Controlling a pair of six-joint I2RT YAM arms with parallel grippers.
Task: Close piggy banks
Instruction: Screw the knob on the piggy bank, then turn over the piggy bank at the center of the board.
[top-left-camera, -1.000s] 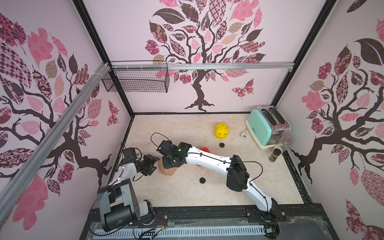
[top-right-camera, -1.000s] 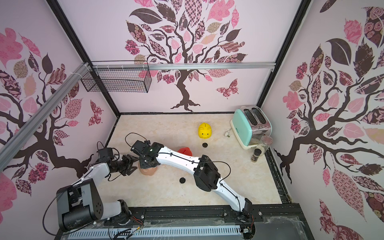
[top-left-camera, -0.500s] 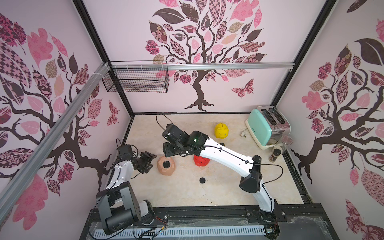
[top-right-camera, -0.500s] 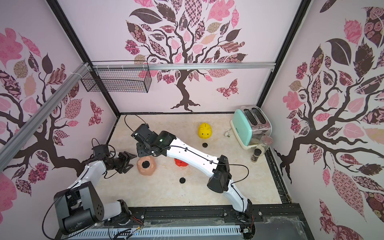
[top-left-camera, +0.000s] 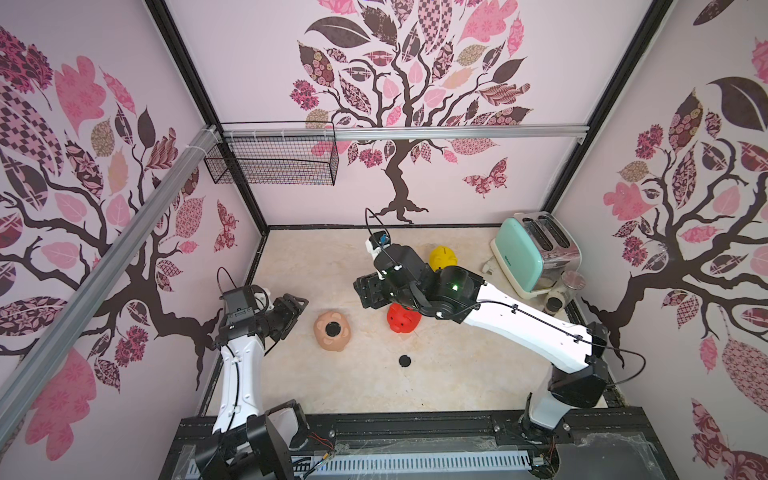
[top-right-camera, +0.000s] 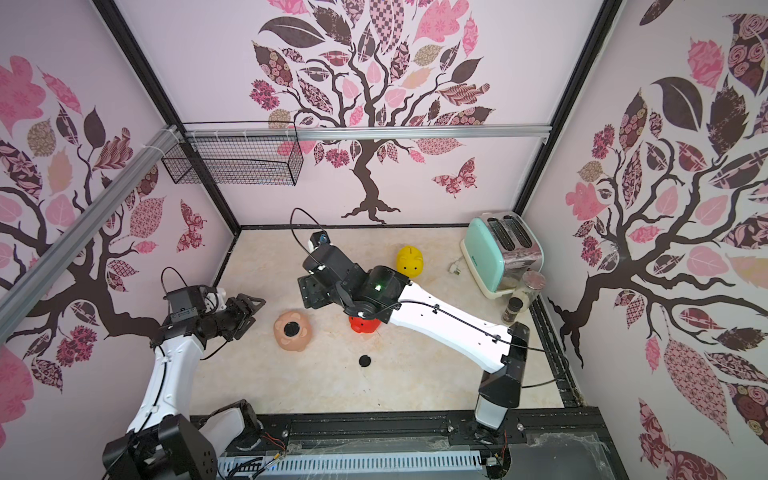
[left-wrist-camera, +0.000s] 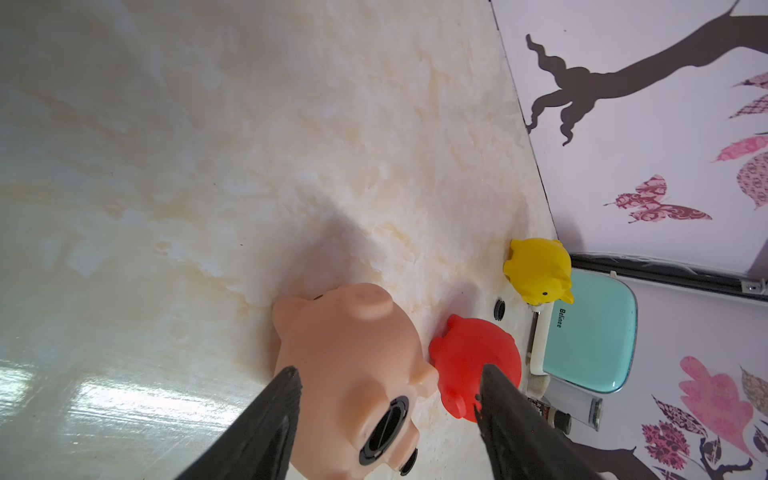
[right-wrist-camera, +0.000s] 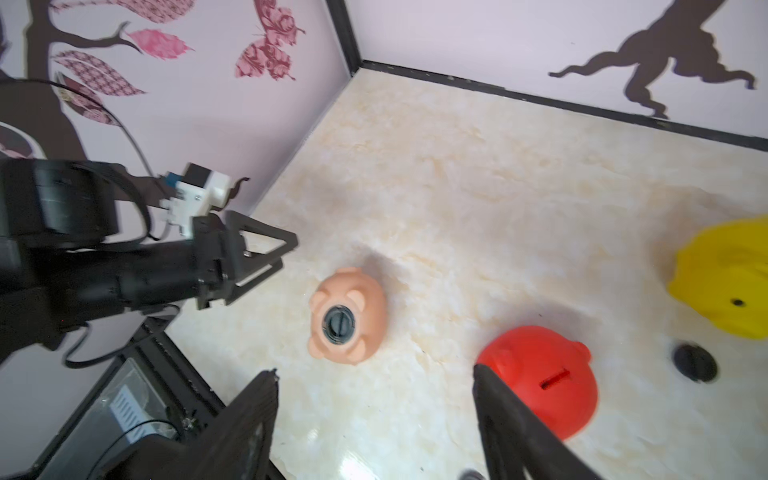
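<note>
Marble-look table (top-left-camera: 332, 386) carries the peach pig (top-left-camera: 337, 344) belly-up, a black plug (top-left-camera: 332, 329) in its hole, the red pig (top-left-camera: 401, 322) nearby and the yellow pig (top-left-camera: 442, 257) farther back. Just beside the peach pig the left claw (right-wrist-camera: 289, 254) gapes empty. Raised near the red pig, the right claw (right-wrist-camera: 374, 370) is spread wide, holding nothing.

Both top views look steeply down from high at the front over the whole table (top-left-camera: 457, 374). The wrist views sit much nearer; both show the pink pig (left-wrist-camera: 349, 357) and red pig (right-wrist-camera: 540, 378).
</note>
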